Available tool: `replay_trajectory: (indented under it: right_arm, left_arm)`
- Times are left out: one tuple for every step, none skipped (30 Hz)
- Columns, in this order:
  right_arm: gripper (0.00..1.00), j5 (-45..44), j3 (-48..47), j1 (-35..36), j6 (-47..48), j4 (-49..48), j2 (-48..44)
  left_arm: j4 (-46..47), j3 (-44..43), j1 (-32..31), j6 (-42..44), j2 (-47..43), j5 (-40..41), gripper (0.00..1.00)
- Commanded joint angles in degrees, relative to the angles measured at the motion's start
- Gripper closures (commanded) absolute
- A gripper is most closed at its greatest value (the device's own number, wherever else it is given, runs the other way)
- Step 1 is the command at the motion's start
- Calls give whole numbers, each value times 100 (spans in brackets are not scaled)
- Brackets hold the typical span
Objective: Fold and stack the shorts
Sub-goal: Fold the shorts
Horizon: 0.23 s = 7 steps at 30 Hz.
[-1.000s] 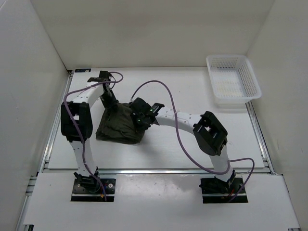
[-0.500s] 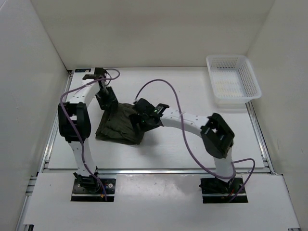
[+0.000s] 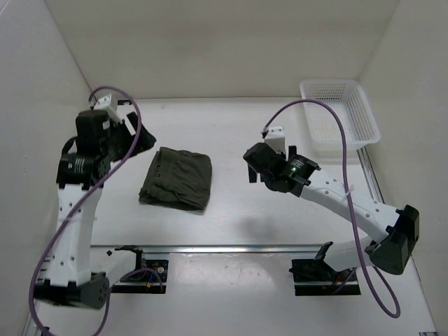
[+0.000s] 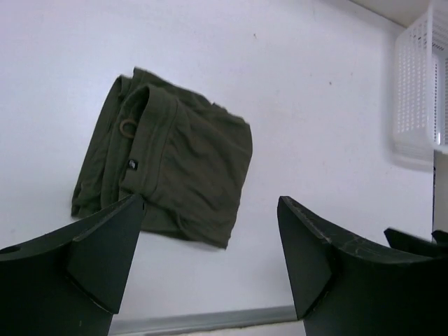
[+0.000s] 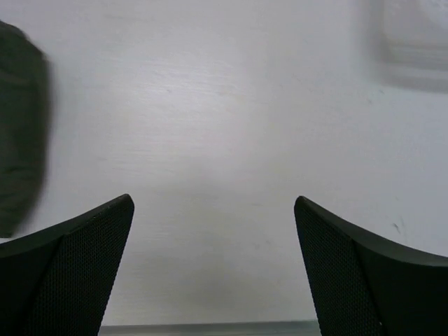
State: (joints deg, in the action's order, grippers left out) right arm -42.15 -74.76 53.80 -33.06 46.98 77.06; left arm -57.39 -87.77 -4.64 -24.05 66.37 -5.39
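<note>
Both sets of jaws are empty. My left jaws stand wide apart with nothing between the fingers (image 4: pixel 84 259). They hang above the desk (image 3: pixel 231 210), off the far-left corner of the shorts (image 3: pixel 176 179) and clear of the cloth. My right jaws are also spread wide and hold nothing. They sit above bare desk right of centre, well apart from the shorts and pointing down at a slant. The shorts lie flat on the desk left of centre, between my two arms and nearer the left one. They are folded into a compact, roughly rectangular dark olive bundle with its long side running near to far. In the left wrist view a light drawstring loop (image 4: pixel 127 129) and a small tag show along the gathered band on the left part of the bundle, and the layer edges look slightly uneven at its near end. In the right wrist view only a blurred dark edge of the cloth shows at the left border. The white mesh basket (image 3: pixel 339 117) sits at the far-right corner, well apart from the shorts.
</note>
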Motion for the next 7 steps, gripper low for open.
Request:
replay_trajectory:
  right_arm:
    - [0, -759, 356, 16, -796, 891, -426]
    - [0, -820, 540, 16, -894, 953, -541]
    - [0, -891, 637, 16, -965, 953, -751]
    - [0, -891, 725, 16, -1027, 1014, -841]
    - [3, -891, 935, 16, -1088, 1015, -955]
    - [5, -891, 1015, 16, -1019, 884, -1112]
    - [3, -952, 1016, 16, -1018, 831, -1175]
  left_arm:
    - [280, 952, -19, -152, -823, 221, 10]
    - [341, 1120, -19, -152, -1019, 327, 10]
    - [342, 1261, -19, -204, -1186, 432, 10]
    - [342, 1462, -19, -205, -1466, 529, 10]
    - [342, 1551, -19, -257, -1591, 582, 10]
    - [342, 1630, -19, -258, -1705, 583, 10]
    - [342, 1683, -19, -258, -1793, 583, 10]
